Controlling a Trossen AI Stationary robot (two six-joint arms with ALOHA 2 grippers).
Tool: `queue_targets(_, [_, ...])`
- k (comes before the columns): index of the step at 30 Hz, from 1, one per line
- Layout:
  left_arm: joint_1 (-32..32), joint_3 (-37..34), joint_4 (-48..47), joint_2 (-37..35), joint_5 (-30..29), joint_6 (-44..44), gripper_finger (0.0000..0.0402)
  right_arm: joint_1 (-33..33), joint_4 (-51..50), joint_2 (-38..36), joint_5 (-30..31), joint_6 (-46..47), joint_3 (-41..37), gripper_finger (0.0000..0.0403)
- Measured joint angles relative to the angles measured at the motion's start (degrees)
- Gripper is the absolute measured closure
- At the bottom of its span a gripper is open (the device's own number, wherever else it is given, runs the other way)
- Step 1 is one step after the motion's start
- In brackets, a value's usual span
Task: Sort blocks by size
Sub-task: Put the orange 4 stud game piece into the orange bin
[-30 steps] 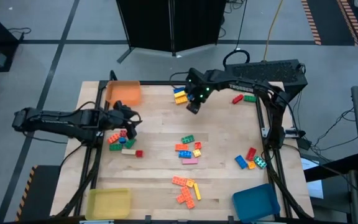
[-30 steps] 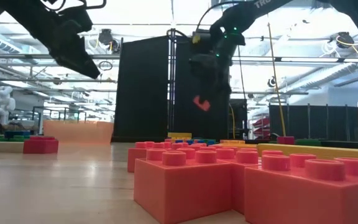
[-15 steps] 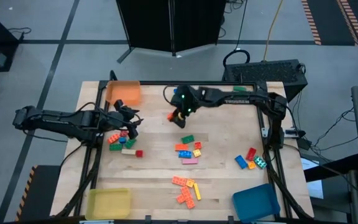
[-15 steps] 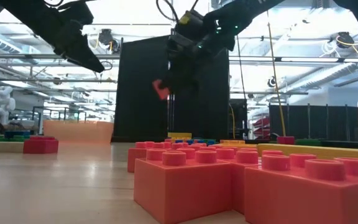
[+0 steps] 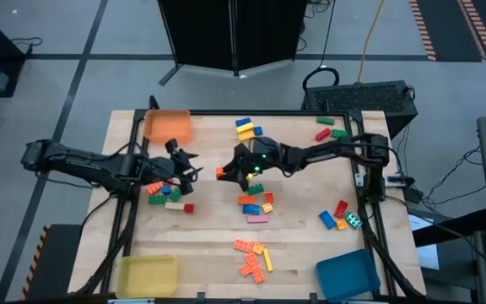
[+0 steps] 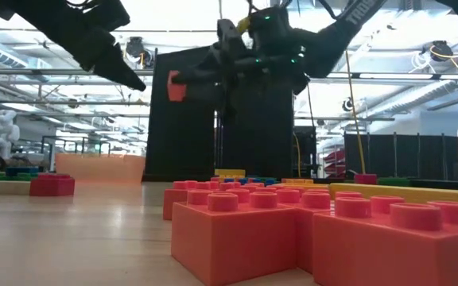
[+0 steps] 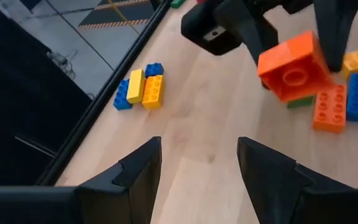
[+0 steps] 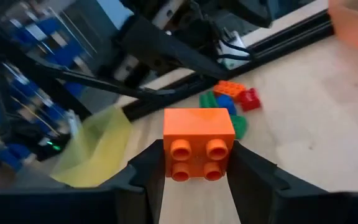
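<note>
Still early. Right tool (image 5: 226, 173) clamped on one orange block (image 5: 221, 173) in the air near the desk (image 5: 209, 228) middle. Left tool (image 5: 186, 166) at nine o'clock, fingers apart, holding nothing. Blocks (image 5: 255, 203) mostly scattered in heaps; trays (image 5: 147, 275) look empty.

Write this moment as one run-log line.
right gripper: holding orange block aloft | left gripper: open, empty, facing it

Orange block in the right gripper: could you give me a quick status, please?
Right gripper shut on orange block, held above mid-table. Left gripper open, empty, facing it. Loose blocks lie below; nothing between the grippers.
</note>
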Motion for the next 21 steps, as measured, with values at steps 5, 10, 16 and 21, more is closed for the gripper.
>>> queue_targets(5, [-0.8,0.0,5.4,2.8,-1.6,3.9,0.0189,0.8,5.3,0.0,-1.3,3.0,-1.2,0.0266])
queue_targets(10, [-0.8,0.0,10.6,5.5,-1.7,8.7,0.0189,1.5,8.3,0.0,-1.5,4.4,-1.1,0.0266])
queue_targets(16, [-0.8,0.0,12.2,7.1,-1.8,10.9,0.0189,1.0,8.7,0.0,0.9,5.8,-1.1,0.0266])
queue_targets(21, [-1.7,0.0,12.1,7.3,-1.8,12.2,0.0189,-0.2,8.7,0.0,1.8,5.8,-1.1,0.0266])
